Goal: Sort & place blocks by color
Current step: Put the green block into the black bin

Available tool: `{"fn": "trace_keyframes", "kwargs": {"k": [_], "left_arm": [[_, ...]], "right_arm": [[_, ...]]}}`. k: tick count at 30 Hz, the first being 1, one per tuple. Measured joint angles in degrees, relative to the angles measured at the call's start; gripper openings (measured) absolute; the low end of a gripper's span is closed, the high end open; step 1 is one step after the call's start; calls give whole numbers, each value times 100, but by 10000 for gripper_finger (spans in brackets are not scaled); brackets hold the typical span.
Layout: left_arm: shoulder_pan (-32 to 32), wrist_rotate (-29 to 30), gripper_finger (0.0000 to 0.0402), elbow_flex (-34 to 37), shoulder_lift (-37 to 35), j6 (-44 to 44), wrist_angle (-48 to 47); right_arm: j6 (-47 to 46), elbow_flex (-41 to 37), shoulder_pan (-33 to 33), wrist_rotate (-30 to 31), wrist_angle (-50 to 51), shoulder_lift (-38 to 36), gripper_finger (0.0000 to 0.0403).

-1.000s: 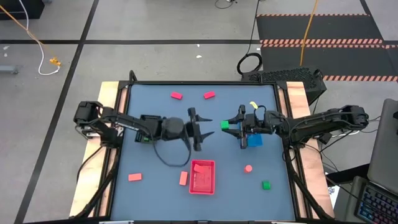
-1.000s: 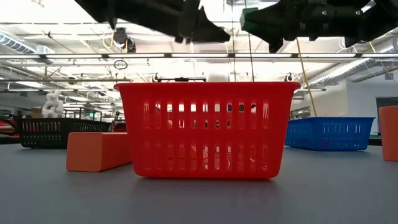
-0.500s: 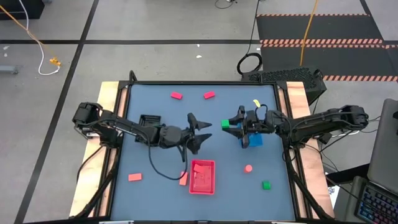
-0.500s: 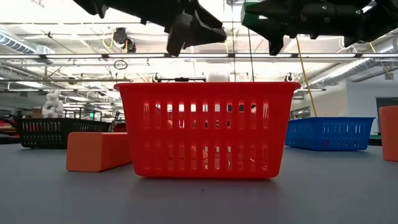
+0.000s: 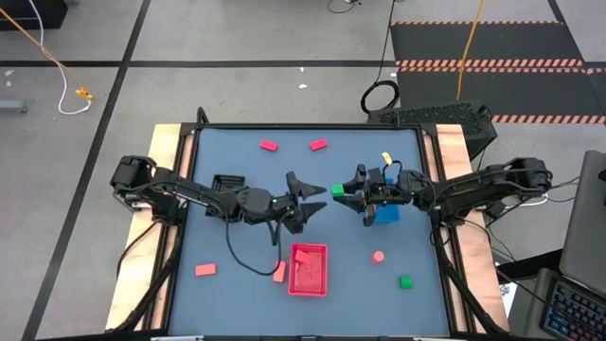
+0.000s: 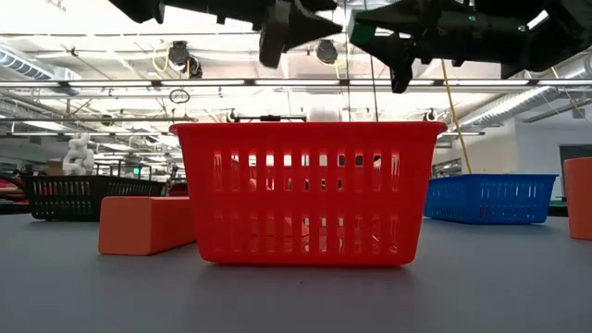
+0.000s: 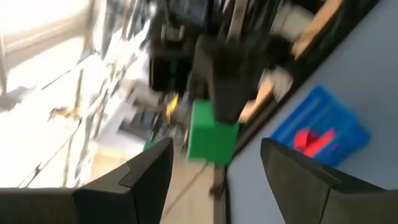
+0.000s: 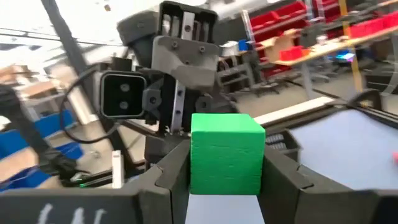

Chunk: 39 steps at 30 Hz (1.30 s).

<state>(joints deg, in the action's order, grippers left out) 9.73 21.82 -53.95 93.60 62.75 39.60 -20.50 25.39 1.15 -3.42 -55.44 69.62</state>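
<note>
Sorting looks only partly done. Leftmost on the grey counter, a small black slotted tray has contents I cannot make out. The left gripper hangs spread and empty mid-counter. Below it, the red slotted plastic basket holds red pieces. The right gripper is clenched on a green plastic cube, raised beside the blue tray. Several salmon, magenta and green blocks lie loose.

1. Your left gripper hangs above mid-table, fingers spread, empty, pointing at the other.
2. Your right gripper faces it, clamped on a green block.
</note>
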Motion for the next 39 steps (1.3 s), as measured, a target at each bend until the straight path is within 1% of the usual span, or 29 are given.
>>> {"fn": "trace_keyframes", "kwargs": {"k": [2,4,8,14,28,39], "left_arm": [[-34,-438,243,0,0,-76,90],[-76,-682,243,0,0,-181,77],[-175,-682,243,0,2,-181,-118],[-332,-684,243,0,2,-183,-29],[-327,-694,243,1,143,-225,127],[-327,-833,243,-38,492,-134,673]], "right_arm": [[-35,0,-2,-120,-203,90,132],[-51,0,-2,-135,-292,125,132],[-62,15,-1,-133,-307,121,132],[-127,15,-13,-133,-298,123,132],[-112,15,-15,-133,-261,156,132],[-112,15,-17,-134,-217,156,132]]}}
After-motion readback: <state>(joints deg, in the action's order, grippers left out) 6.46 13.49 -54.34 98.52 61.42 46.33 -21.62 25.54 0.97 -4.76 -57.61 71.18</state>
